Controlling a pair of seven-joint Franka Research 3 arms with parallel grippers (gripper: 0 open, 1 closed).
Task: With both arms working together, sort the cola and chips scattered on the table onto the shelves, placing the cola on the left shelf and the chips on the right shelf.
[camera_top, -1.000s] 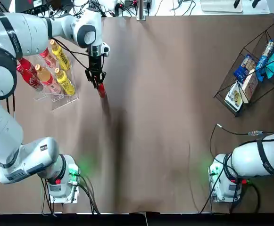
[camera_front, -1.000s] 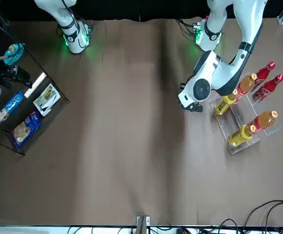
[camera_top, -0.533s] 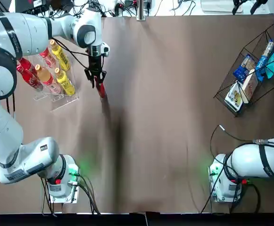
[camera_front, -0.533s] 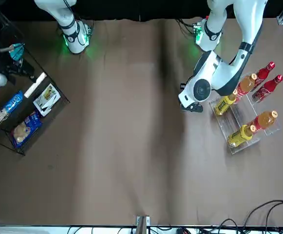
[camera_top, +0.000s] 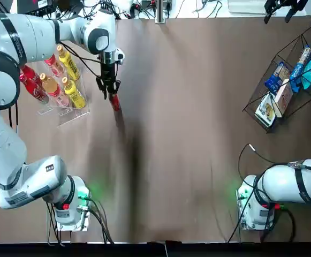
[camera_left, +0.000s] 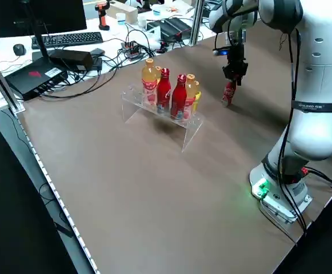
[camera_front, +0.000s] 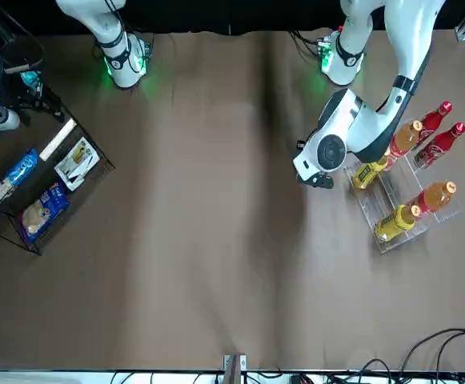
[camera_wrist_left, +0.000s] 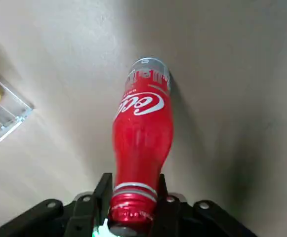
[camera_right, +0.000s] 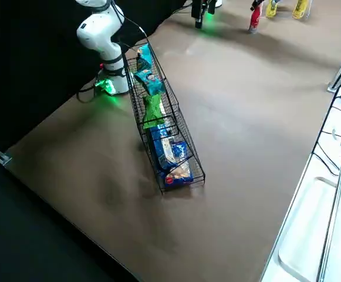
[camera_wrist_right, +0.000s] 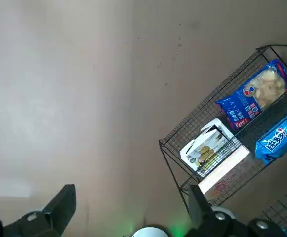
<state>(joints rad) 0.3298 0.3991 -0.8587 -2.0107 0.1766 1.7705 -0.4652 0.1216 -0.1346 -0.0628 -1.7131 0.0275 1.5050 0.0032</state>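
1. A red cola bottle (camera_wrist_left: 142, 148) stands upright on the brown table (camera_top: 198, 134), just beside the clear left shelf (camera_top: 64, 115) on its open-table side. From overhead it shows only as a thin red sliver under the gripper.
2. The left gripper (camera_top: 108, 91) hangs at a slant above that bottle, and its two dark fingers (camera_wrist_left: 100, 190) are partly open around the bottle's neck just under the red cap. In the left wrist view the cap itself shows near the picture's bottom edge.
3. The left shelf holds two more red cola bottles (camera_left: 171, 96), standing upright among orange and yellow-labelled bottles (camera_top: 64, 75). In the overhead view the left arm (camera_top: 27, 37) covers part of the shelf, so its far row is only partly seen.
4. Far across the table from the left shelf sits the black wire right shelf (camera_right: 164, 129). In it lie a bright green chips packet (camera_right: 152, 110), teal-blue packets (camera_right: 148, 82), and larger blue-and-white bags and a box (camera_right: 173, 155). In the overhead view the edge of the picture cuts the rack off.
5. The right gripper (camera_wrist_right: 133, 212) hovers high above the table near the right shelf, its fingers spread wide with nothing between them. Only its fingertips (camera_wrist_right: 64, 202) show in the right wrist view.
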